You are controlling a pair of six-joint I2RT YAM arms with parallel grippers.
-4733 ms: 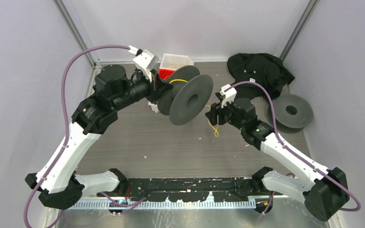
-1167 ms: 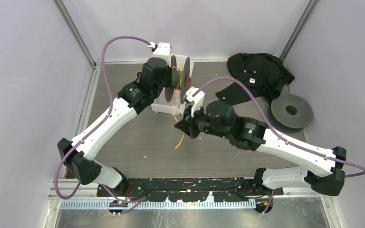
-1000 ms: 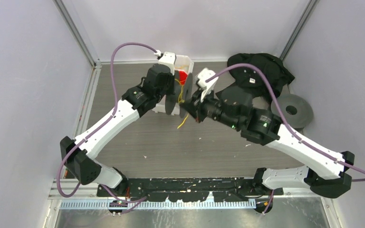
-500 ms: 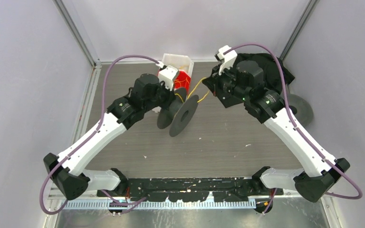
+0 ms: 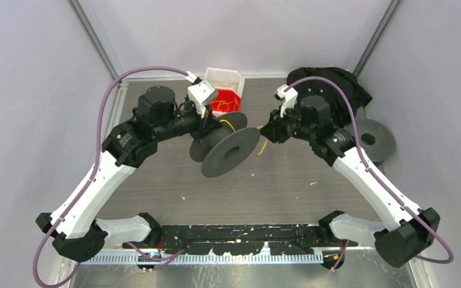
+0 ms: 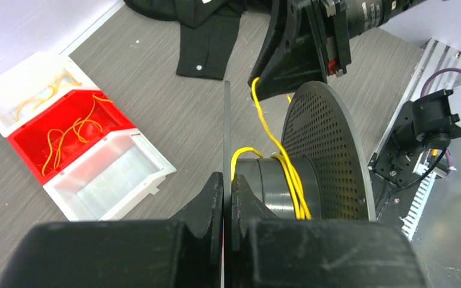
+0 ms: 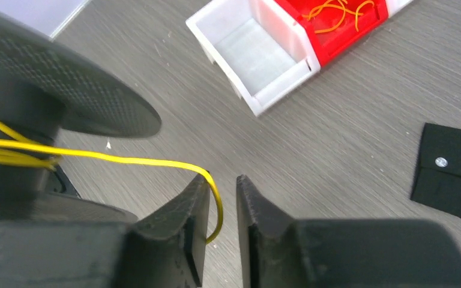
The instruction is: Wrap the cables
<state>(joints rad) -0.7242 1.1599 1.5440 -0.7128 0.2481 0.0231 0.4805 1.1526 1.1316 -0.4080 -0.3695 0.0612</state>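
The spool (image 5: pixel 231 151) is clamped by the left gripper (image 6: pixel 227 180); rightward off its hub, the cable (image 7: pixel 126 159) runs to the open right gripper (image 7: pixel 222 183).

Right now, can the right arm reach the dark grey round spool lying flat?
Probably yes: the flat grey spool lies in the open beside it, but its gripper is open at the thin yellow cable.

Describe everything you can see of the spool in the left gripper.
The spool looks like dark grey plastic: two round flanges, the far one perforated, joined by a thick core. Yellow cable is wound a few turns round the core and runs off to the right gripper. The left gripper clamps the near flange's edge, holding the spool off the table.
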